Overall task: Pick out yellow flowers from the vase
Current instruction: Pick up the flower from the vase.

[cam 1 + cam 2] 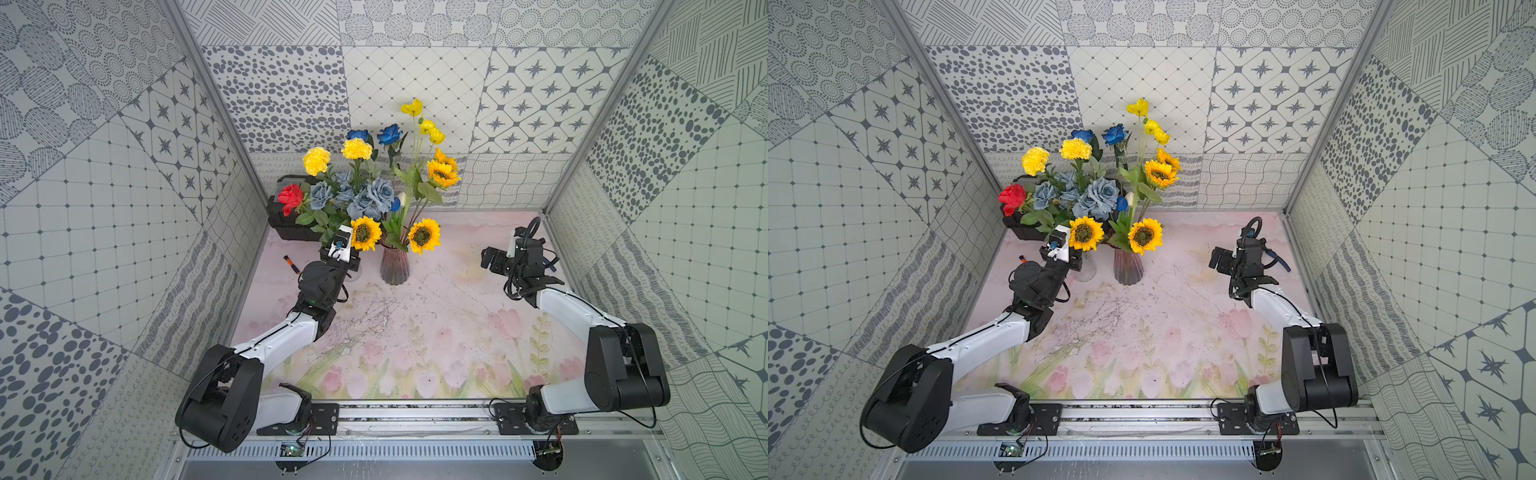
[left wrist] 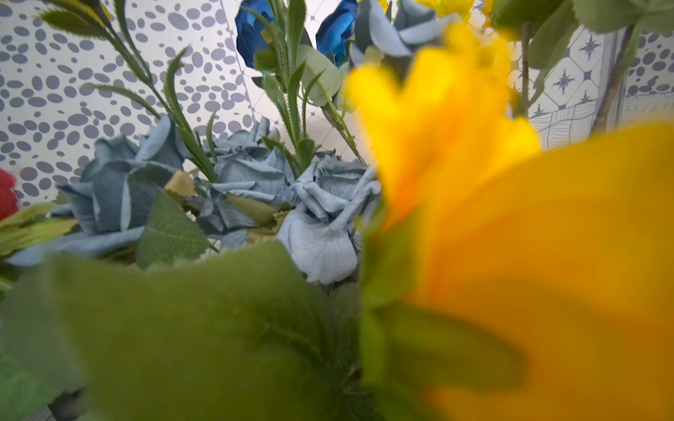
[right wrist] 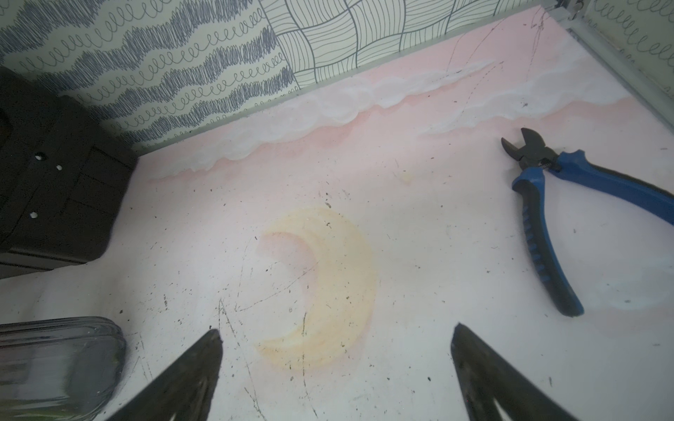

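Ribbed, translucent purple glass vase (image 1: 395, 266), glossy. Yellow flowers (image 1: 423, 236) standing in it: matt cloth petals, with dark, grainy centres on the sunflowers. Grey-blue roses (image 2: 328, 204) left of the vase: matt cloth, frayed at the petal edges. Leaves (image 2: 171, 233): matt green cloth pressed with veins. Table mat (image 3: 364, 175) under the vase: matt printed surface, scratched and speckled. Cutters (image 3: 539, 218) right of the vase: dull dark metal blades, blue and black ribbed plastic handles. Fingers (image 3: 189, 371) of the right gripper (image 3: 336, 331): matt black, scuffed. Arm shells (image 1: 286, 332): smooth white and black plastic, faintly glossy. Rail (image 1: 415, 415) in front of the vase: bare grey metal.
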Controlling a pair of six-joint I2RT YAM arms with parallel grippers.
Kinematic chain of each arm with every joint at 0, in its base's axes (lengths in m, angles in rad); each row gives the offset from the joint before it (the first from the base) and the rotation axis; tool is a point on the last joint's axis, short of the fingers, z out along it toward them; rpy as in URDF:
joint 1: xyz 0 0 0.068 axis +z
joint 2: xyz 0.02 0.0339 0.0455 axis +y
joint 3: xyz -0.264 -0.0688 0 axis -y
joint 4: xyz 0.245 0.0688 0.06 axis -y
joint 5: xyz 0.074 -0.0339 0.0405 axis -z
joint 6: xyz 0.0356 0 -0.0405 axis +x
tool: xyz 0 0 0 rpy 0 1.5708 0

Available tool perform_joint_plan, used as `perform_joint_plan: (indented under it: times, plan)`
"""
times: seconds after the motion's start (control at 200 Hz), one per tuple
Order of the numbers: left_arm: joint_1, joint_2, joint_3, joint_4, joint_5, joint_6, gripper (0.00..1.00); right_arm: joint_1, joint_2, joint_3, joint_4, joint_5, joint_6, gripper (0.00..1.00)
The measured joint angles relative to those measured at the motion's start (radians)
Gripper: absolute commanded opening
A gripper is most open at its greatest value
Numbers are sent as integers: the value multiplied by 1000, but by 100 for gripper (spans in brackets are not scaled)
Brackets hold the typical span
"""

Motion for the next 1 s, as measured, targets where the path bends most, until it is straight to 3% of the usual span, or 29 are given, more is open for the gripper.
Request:
perform_joint_plan:
  times: [0.415,1.001]
  plan:
    - [0,-58,40,-85,32,2,15,0,6,0,0,-7,0,98]
    - [6,-121,91,-203,37,28,4,0,6,0,0,-15,1,98]
